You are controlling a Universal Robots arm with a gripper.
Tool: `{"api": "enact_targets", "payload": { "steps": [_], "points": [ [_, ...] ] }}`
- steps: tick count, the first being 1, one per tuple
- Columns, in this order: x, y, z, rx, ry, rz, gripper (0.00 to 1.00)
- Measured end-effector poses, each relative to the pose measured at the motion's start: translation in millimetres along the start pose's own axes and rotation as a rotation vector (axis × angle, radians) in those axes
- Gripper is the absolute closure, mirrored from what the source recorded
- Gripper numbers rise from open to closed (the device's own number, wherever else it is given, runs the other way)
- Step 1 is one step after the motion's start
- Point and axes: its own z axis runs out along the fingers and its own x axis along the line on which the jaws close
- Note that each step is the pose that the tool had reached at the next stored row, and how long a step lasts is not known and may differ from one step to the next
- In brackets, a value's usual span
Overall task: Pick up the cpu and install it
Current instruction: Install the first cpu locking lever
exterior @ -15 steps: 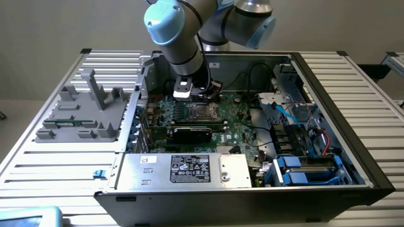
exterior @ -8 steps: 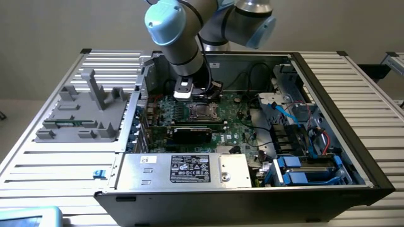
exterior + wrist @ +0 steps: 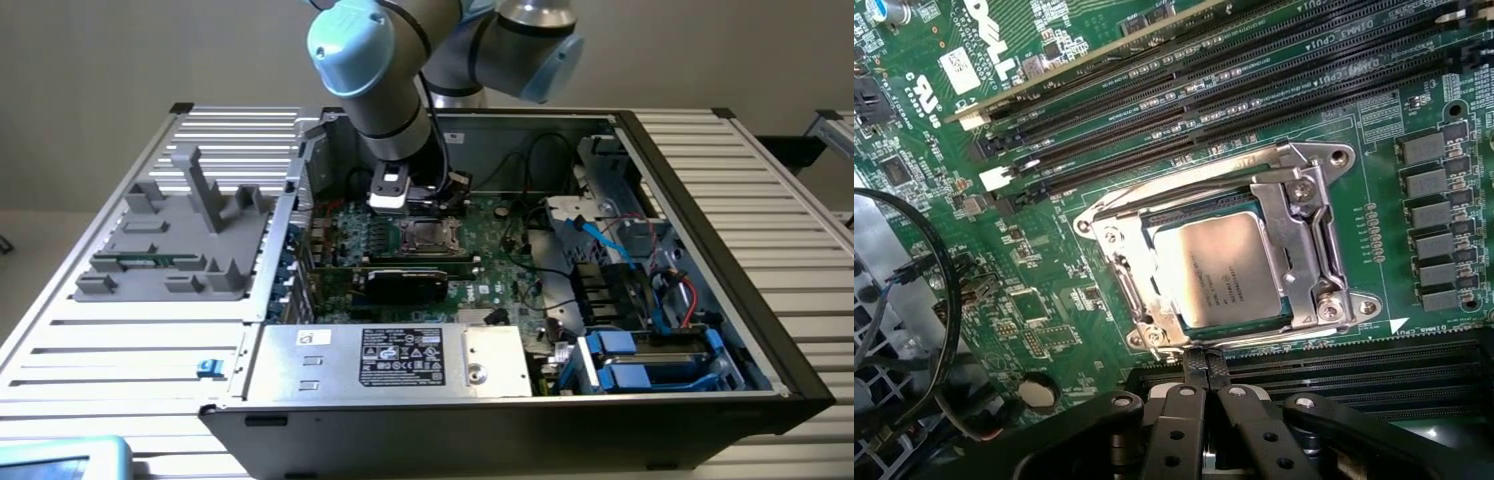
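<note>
Green Dell mobo [image 3: 1054, 300], cpu [image 3: 1219, 272] seated in socket [image 3: 1309, 215]

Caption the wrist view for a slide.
Shut gripper at the edge of the socket, where the cpu sits.

The exterior view looks down from high, in front of an open computer case [image 3: 534, 300] on a slatted table [image 3: 120, 340], taking in part of the arm [image 3: 387, 90]. The wrist view hangs close above the green board [image 3: 1034, 300] (almost straight down). Both share the socket [image 3: 426, 235].
</note>
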Motion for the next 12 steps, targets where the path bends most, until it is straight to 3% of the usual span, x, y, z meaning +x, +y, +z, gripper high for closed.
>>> {"api": "enact_targets", "payload": {
  "steps": [12],
  "points": [
    [0.6, 1.5, -0.5, 0.0043, -0.0073, -0.018, 0.89]
  ]
}}
